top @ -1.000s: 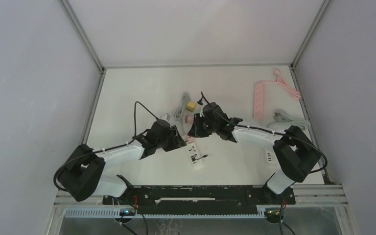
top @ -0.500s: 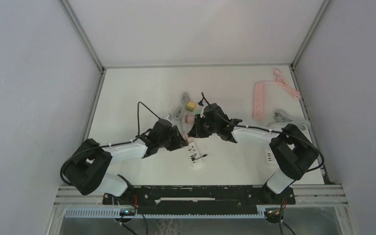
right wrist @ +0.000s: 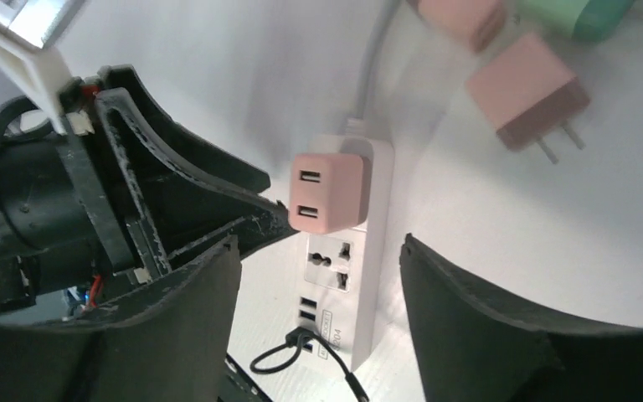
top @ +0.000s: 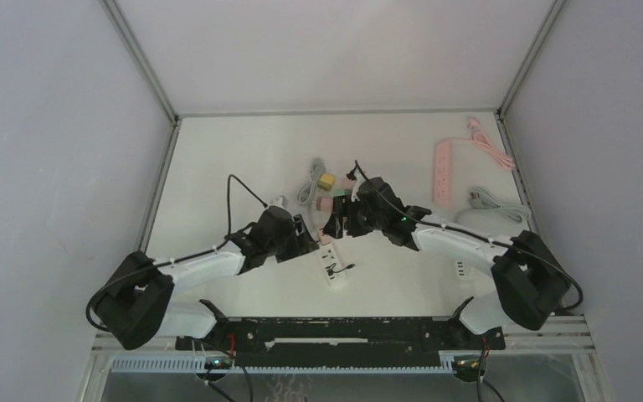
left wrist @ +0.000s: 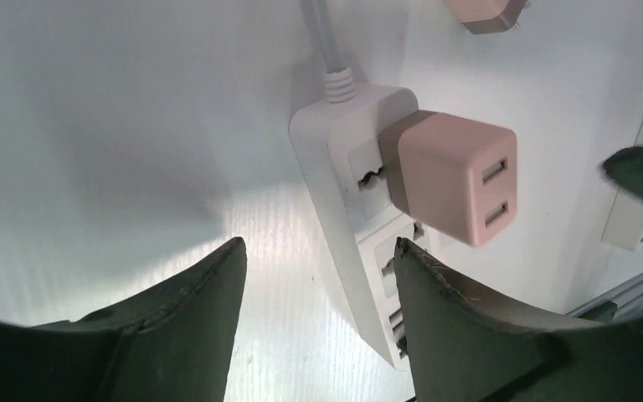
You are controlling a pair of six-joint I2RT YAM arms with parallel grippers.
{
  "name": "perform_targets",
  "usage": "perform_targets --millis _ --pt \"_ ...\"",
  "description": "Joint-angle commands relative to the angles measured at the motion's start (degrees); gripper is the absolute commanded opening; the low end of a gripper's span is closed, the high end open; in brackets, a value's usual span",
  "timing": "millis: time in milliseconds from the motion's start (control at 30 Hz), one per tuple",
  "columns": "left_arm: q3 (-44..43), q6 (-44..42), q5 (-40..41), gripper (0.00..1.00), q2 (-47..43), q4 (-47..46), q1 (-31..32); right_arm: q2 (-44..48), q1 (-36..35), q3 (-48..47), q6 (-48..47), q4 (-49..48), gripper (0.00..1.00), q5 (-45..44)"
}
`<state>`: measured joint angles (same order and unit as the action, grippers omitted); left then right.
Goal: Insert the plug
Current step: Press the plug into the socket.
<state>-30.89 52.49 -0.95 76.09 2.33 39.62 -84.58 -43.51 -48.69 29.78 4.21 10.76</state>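
Though unheld, plug in strip

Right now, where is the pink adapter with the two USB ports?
The pink adapter sits in the white power strip, in the socket nearest its cord; in the top view that is mid-table, between the left gripper and the right gripper.
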Motion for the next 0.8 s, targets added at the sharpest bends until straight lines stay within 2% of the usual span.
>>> perform_targets --millis 0,33,167,300,400,567,767 --pt "-1.5 0.6 8.2 0.72 -6.4 7.7 4.0 8.1 0.5 -0.8 -4.4 1.6 0.94 -4.6" --pt "-2.2 1.1 9.9 0.74 -7.0 9.0 5.2 9.5 0.6 -0.6 -5.0 2.2 0.98 -6.0" --pt "-5.6 3.6 16.5 0.79 -7.6 14.3 9.3 15.5 1.0 2.5 -6.6 3.5 1.0 -11.6" --pt "-10.8 6.6 22.4 0.88 -4.5 19.4 13.0 23.5 1.9 7.9 -7.2 3.6 1.0 -18.5" --pt "-15.9 8.0 26.0 0.9 -0.6 23.0 15.9 28.7 3.8 12.3 -7.3 2.9 1.0 -21.2" --pt "-22.1 9.6 26.5 0.92 7.2 25.1 17.7 36.8 7.6 18.3 -6.9 1.7 1.0 -23.8" --pt "-27.0 11.5 26.8 0.89 14.5 28.6 17.7 44.0 10.3 24.2 -7.8 -0.6 1.0 -23.4"
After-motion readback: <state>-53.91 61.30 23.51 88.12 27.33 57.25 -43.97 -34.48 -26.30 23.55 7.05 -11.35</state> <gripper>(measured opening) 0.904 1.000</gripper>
